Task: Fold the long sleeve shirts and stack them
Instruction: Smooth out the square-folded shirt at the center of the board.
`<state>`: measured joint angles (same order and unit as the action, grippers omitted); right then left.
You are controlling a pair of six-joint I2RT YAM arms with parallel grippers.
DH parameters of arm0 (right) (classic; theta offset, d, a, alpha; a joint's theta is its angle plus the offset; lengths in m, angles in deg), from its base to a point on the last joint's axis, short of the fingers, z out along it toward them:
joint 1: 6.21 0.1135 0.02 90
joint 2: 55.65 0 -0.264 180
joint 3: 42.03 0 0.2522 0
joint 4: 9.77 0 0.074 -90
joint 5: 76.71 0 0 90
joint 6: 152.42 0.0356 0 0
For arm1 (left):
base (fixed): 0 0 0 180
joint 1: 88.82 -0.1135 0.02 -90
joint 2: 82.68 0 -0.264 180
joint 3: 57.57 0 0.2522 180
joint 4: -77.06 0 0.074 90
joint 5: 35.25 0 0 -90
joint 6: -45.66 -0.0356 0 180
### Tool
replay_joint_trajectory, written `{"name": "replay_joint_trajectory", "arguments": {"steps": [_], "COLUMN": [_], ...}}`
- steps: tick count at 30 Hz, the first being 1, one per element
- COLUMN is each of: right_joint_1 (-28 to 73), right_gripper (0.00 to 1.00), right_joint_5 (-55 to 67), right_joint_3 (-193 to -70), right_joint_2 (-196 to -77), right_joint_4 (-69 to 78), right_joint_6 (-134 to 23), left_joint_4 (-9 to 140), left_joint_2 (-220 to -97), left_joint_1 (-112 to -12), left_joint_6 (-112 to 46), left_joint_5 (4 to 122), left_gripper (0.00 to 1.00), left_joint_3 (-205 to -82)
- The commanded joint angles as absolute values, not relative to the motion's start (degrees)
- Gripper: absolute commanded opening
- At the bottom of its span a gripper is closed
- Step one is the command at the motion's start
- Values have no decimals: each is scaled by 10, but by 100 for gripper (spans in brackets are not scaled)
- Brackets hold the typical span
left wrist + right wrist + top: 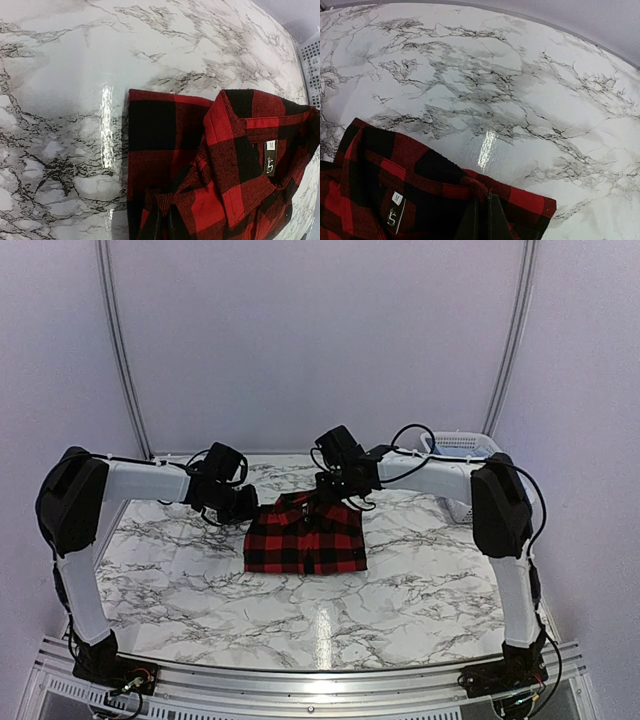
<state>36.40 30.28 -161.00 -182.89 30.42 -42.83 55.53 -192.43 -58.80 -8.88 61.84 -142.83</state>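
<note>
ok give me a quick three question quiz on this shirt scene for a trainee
1. True or false: the red-and-black shirt lies inside the white basket.
2. What are the left fingers and right fingers shut on? A) the shirt's collar end B) the basket C) nothing
3. Fill in: the collar label shows the size letter ___.
Key: 1 false, it lies folded on the table; 2 A; 3 M.
</note>
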Motion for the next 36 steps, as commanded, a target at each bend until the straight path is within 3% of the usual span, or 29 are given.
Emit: {"name": "replay_joint_trajectory", "arguments": {"steps": [1, 12, 17, 20, 22, 26, 32, 36], "right_joint_1": [370, 358, 347, 340, 332, 317, 281, 269], "right_gripper": [0, 1, 37, 50, 54, 49, 36, 34], "right_joint_5": [349, 363, 327, 302, 293, 269, 183, 154], "right_joint_3": [-1630, -1638, -1632, -1608, -1590, -1517, -1383, -1352], "right_joint_2": [-1793, -1825, -1824, -1793, -1771, -1718, -1668, -1672], "right_joint_4": [329, 346, 340, 324, 324, 298, 217, 194], "right_joint_6": [-412, -399, -411, -418, -416, -405, -383, -377], "left_joint_4": [572, 572, 569, 557, 554, 553, 550, 550], "left_joint_2": [-1906, -1978, -2017, -2043, -2054, -2058, -2061, -2064], "left_joint_1": [-582, -579, -586, -589, -589, -589, -589, -589], "left_joint_6": [-107, -125, -127, -135, -138, -137, -136, -134], "left_joint_5": [609, 593, 593, 600, 607, 610, 612, 616], "left_gripper": [5, 8, 13, 21, 26, 31, 30, 29], "left_joint_3": [-1452, -1523, -1547, -1573, -1583, -1592, -1597, -1598]}}
